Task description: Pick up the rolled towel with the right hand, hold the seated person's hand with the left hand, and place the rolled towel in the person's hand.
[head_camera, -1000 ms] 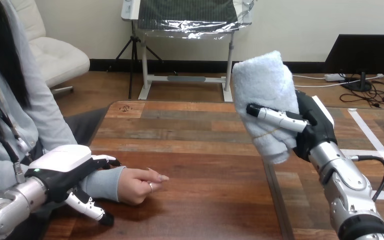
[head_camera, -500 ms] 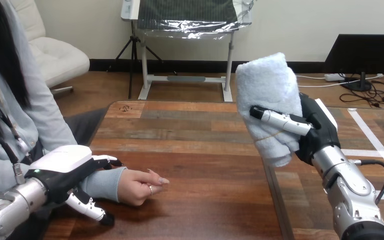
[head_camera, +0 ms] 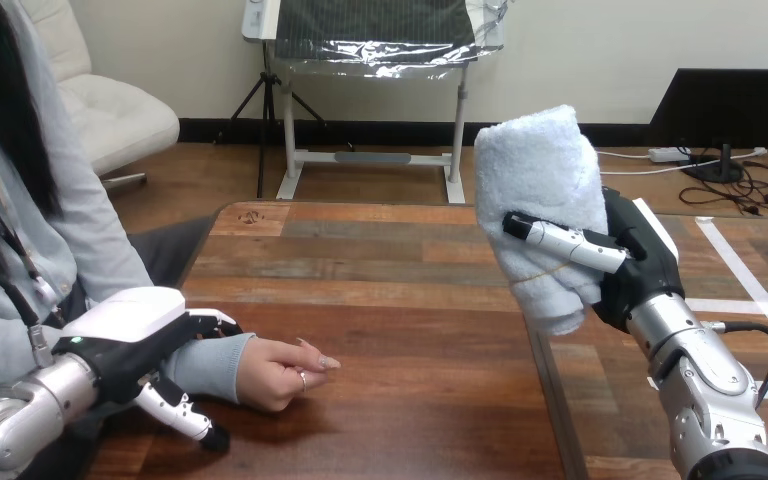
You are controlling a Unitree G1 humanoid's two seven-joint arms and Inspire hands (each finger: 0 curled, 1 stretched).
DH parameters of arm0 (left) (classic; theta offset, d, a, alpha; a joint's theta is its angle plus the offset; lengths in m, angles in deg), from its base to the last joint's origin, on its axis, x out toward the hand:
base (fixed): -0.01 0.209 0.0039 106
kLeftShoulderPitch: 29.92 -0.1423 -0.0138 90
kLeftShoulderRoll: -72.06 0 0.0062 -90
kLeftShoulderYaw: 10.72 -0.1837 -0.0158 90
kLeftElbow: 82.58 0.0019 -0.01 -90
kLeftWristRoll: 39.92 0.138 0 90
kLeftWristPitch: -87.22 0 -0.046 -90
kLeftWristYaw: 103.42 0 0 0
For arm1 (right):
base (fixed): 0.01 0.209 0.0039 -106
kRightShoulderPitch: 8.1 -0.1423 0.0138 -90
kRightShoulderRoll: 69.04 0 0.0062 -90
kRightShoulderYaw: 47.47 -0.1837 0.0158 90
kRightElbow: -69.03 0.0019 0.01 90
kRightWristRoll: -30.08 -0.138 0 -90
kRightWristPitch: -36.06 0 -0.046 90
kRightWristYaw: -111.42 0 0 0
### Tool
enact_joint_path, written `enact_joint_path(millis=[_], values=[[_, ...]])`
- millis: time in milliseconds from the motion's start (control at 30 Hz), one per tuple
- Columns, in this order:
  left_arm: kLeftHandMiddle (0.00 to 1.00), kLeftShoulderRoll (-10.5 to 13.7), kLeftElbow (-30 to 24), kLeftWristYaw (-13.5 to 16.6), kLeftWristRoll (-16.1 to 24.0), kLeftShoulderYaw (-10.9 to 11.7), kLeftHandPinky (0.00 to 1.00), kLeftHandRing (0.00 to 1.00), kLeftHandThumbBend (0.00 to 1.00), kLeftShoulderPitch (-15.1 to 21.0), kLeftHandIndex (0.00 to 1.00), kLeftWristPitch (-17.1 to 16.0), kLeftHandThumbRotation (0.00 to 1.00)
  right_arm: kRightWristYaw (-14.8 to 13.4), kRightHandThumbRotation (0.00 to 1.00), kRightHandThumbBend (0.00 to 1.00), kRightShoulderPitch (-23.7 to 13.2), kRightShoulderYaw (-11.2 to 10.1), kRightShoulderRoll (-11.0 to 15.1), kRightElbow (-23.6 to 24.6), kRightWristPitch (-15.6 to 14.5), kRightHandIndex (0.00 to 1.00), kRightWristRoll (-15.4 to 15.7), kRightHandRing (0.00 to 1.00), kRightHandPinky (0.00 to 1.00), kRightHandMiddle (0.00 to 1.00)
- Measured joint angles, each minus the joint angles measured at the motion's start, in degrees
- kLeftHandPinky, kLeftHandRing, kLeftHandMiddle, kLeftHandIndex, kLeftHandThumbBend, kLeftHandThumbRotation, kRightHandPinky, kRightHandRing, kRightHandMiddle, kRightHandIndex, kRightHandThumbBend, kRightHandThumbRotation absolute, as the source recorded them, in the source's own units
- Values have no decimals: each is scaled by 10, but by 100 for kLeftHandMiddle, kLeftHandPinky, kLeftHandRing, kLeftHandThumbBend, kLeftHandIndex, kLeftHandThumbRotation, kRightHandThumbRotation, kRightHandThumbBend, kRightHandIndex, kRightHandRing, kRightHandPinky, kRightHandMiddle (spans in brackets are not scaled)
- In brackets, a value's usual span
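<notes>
The rolled towel (head_camera: 538, 190), pale blue-white and upright, is lifted well above the table at the right. My right hand (head_camera: 632, 262) is shut on it, with the thumb across its front. At the lower left the person's hand (head_camera: 282, 372) rests loosely curled on the table (head_camera: 390, 300), one finger pointing right. My left hand (head_camera: 135, 345) sits over the person's wrist and sleeve, fingers curled over the top and thumb below the forearm, but it does not yet hold the wrist. The towel is far to the right of the person's hand.
The wooden table runs from the person at the left to a seam near the right, where a second tabletop (head_camera: 660, 400) carries white tape lines (head_camera: 750, 280). Bare wood lies between the person's hand and the towel.
My right hand has drifted slightly right with the towel. My left hand and the person's hand have hardly moved.
</notes>
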Motion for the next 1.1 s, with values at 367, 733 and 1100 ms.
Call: enact_joint_path(millis=[367,733,1100], values=[[59,-12,-3,9,-21,0,51,55,90,1,60,-13,1,2,0,68,0,1,0,4,0,45,0,37,29,47],[48,-24,-4,25,-22,-1,37,42,83,1,50,-22,0,4,0,68,0,3,0,4,0,45,6,37,29,46],[46,-30,-9,15,-28,-2,34,39,82,1,46,-12,0,5,0,69,0,4,0,3,0,45,14,38,29,46]])
